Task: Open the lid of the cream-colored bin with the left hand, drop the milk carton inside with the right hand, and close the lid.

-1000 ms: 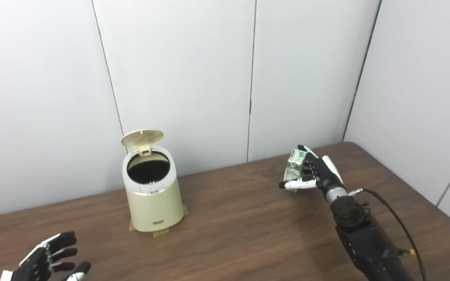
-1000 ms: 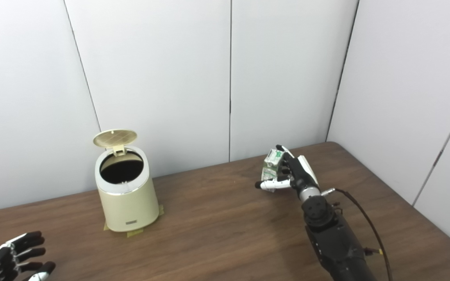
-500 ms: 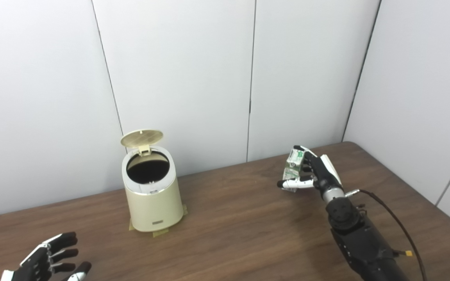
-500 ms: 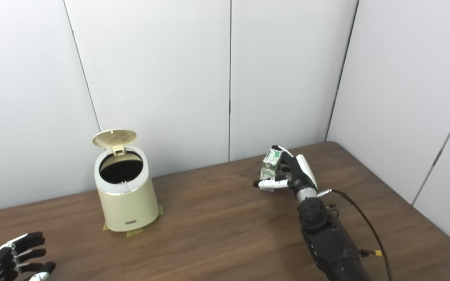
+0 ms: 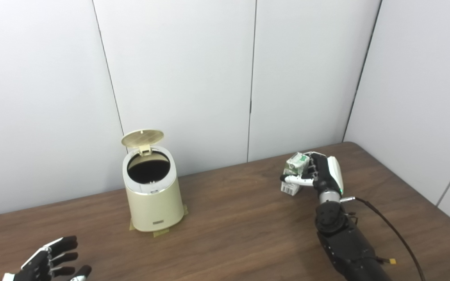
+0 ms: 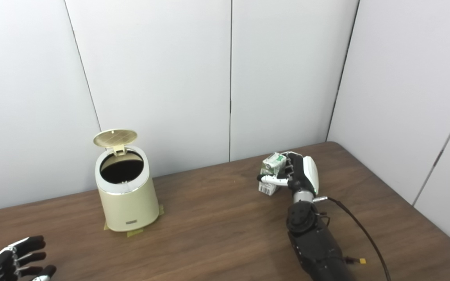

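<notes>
From my station, taking the cream-colored bin [image 5: 152, 195] as the landmark, I had my left hand [image 5: 49, 263] low and well out to the bin's left front, near the bottom edge, fingers spread apart and holding nothing. The bin stood on the wooden table [image 5: 240, 230] with its round lid [image 5: 142, 137] tipped up behind the dark mouth, so I judged the opening step already done.

Well to the right of the bin, my right hand [image 5: 320, 175] was closed around the milk carton [image 5: 293, 171], thumb across its front face and fingers wrapped behind. The carton stood roughly upright, its long axis near vertical, gabled top up, and its base looked at or just above the tabletop; I could not tell whether it touched.

The relation that mattered for the coming move: the bin's mouth lay far to the left of the carton, and its rim looked to me higher than the carton's base. I judged the carry would need a lift, then a long sweep leftward. The right hand was the only one near the carton; the left was the nearer to the bin.

Compared with a second earlier, the carton sat at about the same height, and the wrist had rolled so the white back of the hand faced more to the right. The bin and lid had not moved.
</notes>
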### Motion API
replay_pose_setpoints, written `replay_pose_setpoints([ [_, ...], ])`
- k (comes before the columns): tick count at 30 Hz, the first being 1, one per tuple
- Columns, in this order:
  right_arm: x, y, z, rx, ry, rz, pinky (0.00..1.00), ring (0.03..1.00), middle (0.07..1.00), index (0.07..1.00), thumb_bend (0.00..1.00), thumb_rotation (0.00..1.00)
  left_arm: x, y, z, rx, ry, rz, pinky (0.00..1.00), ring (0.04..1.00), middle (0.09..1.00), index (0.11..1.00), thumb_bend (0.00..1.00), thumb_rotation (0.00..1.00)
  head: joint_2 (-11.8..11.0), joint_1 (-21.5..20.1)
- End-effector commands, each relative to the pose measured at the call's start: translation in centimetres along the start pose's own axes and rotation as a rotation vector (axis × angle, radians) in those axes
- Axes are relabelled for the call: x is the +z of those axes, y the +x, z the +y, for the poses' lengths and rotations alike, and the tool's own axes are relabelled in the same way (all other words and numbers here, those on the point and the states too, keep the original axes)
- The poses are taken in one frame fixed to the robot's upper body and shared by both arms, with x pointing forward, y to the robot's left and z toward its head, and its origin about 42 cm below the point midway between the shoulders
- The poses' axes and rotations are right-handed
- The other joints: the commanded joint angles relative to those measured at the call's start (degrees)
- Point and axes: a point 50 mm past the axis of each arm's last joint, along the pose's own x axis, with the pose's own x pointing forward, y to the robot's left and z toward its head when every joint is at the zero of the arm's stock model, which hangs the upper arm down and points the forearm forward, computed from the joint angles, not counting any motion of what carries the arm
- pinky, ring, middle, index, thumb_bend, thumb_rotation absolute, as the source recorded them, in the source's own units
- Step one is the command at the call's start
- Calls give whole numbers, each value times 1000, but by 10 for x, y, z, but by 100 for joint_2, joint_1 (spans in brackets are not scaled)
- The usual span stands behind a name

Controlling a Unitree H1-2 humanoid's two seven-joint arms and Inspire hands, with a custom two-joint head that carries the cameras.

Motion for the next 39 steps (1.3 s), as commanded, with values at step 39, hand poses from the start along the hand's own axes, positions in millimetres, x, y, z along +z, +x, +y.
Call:
replay_pose_setpoints([
  [39,227,-91,84,357,346,-503,275,327,422,531,520,0,-2,18,-50,8,-33,-45,636,718,744,733,654,26,-218,1880],
])
